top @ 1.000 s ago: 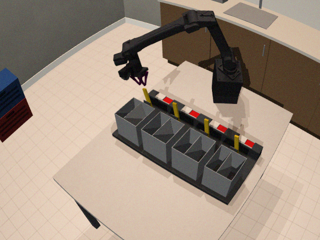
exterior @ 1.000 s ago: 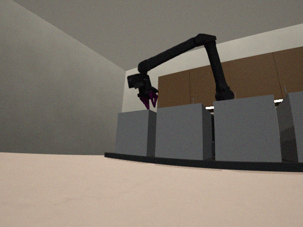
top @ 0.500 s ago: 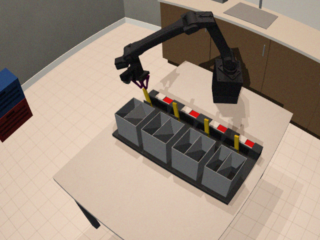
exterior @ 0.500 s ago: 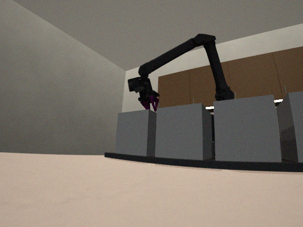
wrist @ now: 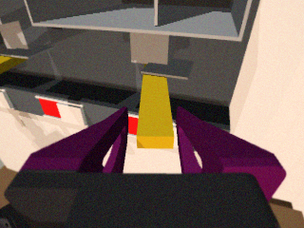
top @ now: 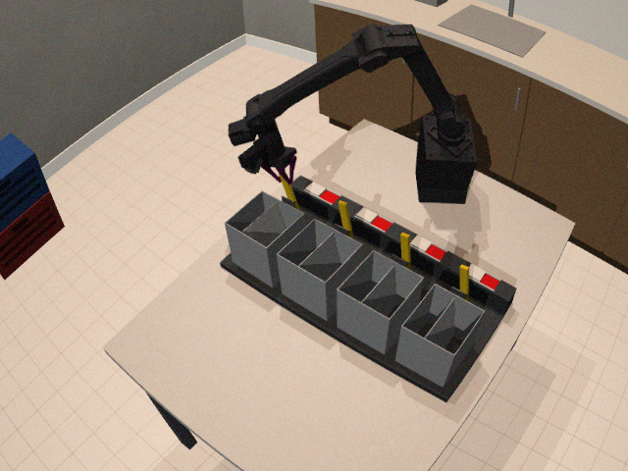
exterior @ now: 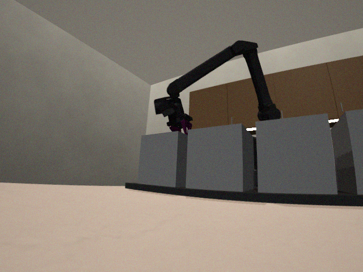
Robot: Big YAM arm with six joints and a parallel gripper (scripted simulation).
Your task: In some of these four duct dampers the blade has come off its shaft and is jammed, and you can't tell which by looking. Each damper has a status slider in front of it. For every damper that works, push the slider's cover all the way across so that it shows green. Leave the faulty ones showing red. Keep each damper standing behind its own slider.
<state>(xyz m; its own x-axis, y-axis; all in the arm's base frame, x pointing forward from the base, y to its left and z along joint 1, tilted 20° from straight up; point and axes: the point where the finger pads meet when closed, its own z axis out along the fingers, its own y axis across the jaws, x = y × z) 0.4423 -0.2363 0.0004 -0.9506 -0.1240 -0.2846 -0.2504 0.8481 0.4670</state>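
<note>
Four grey open-topped dampers stand in a row on a dark base point(top: 365, 304); the leftmost one point(top: 263, 237) is nearest my gripper. Each has an upright yellow lever: point(top: 288, 192), point(top: 345, 217), point(top: 405, 248), point(top: 464, 279). In front of each is a slider showing a white cover beside red: point(top: 323, 193), point(top: 374, 219), point(top: 430, 248), point(top: 484, 278). My gripper point(top: 287, 172) hangs at the top of the leftmost lever. In the wrist view the purple fingers stand partly open on either side of the lever's tip point(wrist: 154, 111), with small gaps on both sides. The gripper also shows in the exterior view point(exterior: 183, 127).
The arm's dark base block point(top: 444, 162) stands at the table's far side. Brown cabinets and a counter point(top: 506, 76) lie behind it. A blue and red cabinet point(top: 23, 202) stands on the floor at the left. The table's left edge is near the leftmost damper.
</note>
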